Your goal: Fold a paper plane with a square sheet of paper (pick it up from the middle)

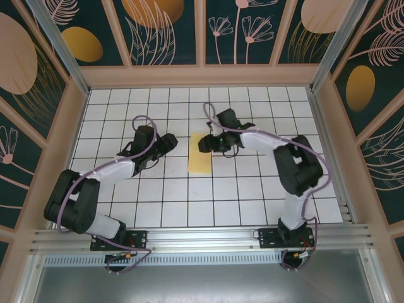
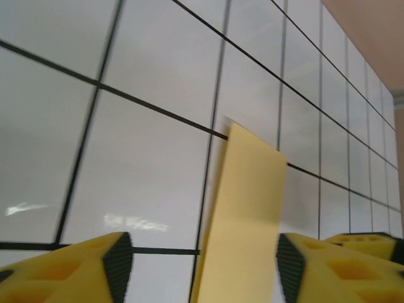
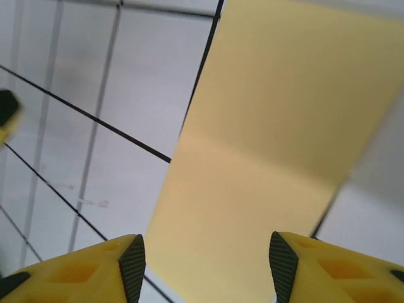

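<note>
so both the left gripper [image 2: 203, 260] and right gripper [image 3: 202, 260] have their fingers spread apart, nothing pinched, and the yellow sheet of paper [image 1: 199, 153] lies flat on the grid table [image 1: 164, 196], stretching ahead from the gap between each pair

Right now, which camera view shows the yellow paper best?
The top external view: the yellow paper lies there with nearly its whole narrow outline on the table. In both wrist views it is close but cropped at the frame edge.
</note>
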Tool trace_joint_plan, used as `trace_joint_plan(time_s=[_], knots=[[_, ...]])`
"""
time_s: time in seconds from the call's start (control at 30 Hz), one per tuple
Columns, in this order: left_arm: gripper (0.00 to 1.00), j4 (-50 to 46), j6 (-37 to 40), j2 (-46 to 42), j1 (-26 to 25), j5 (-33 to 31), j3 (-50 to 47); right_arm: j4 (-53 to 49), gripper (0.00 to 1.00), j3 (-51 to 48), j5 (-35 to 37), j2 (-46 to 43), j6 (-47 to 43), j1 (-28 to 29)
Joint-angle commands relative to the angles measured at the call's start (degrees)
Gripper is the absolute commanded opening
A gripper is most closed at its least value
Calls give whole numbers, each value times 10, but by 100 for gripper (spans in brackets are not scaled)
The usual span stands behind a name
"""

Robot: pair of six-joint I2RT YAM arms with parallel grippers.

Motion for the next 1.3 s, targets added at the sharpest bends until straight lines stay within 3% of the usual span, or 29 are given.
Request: trace_joint_plan(time_s=[0.0, 0.13, 0.27, 0.5, 0.63, 0.93, 1.27], knots=[[53, 54, 1, 33, -22, 76, 35, 85, 61, -67, -14, -55, 132, -22], [39, 89, -25, 95, -49, 140, 69, 88, 63, -116, 4, -80, 188, -31], [33, 63, -20, 165, -64, 140, 117, 103, 61, -151, -4, -88, 229, -33], [30, 27, -7, 243, -66, 122, 186, 108, 53, -158, -19, -68, 252, -19], [29, -1, 1, 267, -66, 78, 209, 105, 50, -154, -15, -54, 260, -11], [28, -33, -1, 288, -66, 22, 200, 105, 49, -149, -24, -30, 266, -1], [28, -41, -5, 299, -65, 17, 195, 107, 45, -144, -34, -19, 272, 13]])
